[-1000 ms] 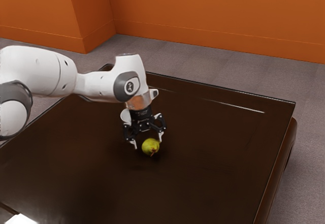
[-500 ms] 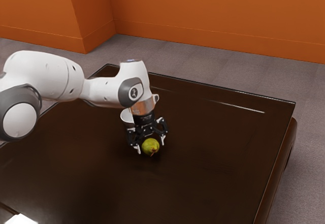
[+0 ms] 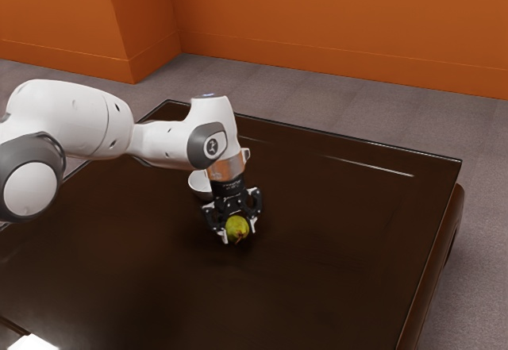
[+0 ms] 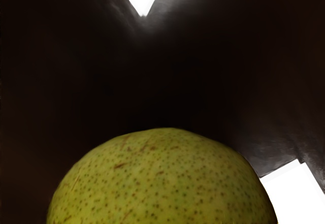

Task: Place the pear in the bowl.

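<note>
You have a broad, dark brown table (image 3: 341, 263) with a dull sheen and a pale streak of light (image 3: 369, 166) toward its far edge. Behind it, grey floor (image 3: 317, 116) runs up to orange walls (image 3: 333, 17), which meet in a corner toward the exterior view's left. A bright white patch (image 3: 33, 343) sits at that view's lower left. In the wrist view you see the dark surface with two hard-edged white shapes, one of them right beside the pear's outline.

Your gripper (image 3: 239, 232) points down, low at the tabletop, its jaws drawn in to about the pear's width. They hold the pear (image 3: 237, 227), one finger against each side. You can't tell from here whether the pear's underside touches the table. The white bowl (image 3: 198, 182) is on the table behind the gripper, partly hidden by it, and the pear is outside the bowl, a little way from it
</note>
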`<move>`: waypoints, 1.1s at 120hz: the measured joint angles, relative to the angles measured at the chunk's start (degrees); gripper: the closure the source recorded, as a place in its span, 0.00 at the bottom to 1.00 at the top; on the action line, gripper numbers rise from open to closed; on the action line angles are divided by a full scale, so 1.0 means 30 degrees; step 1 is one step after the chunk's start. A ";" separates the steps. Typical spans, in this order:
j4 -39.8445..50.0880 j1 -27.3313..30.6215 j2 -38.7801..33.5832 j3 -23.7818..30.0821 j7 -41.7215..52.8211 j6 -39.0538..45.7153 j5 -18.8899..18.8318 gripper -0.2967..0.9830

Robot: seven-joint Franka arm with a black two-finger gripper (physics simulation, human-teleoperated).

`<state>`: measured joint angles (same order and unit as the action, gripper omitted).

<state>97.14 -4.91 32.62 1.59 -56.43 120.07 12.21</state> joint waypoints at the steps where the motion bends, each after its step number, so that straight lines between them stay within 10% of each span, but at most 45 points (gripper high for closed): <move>1: 0.0000 -0.0002 -0.0003 0.0000 -0.0013 -0.0001 -0.0006 0.44; 99: -0.0849 0.0058 -0.1710 -0.0521 -0.0733 -0.0173 -0.1151 0.51; 132: -0.3570 0.2861 -0.0615 -0.0422 -0.0645 -0.0741 -0.2202 0.53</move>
<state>86.43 3.67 30.78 0.33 -58.37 117.84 5.60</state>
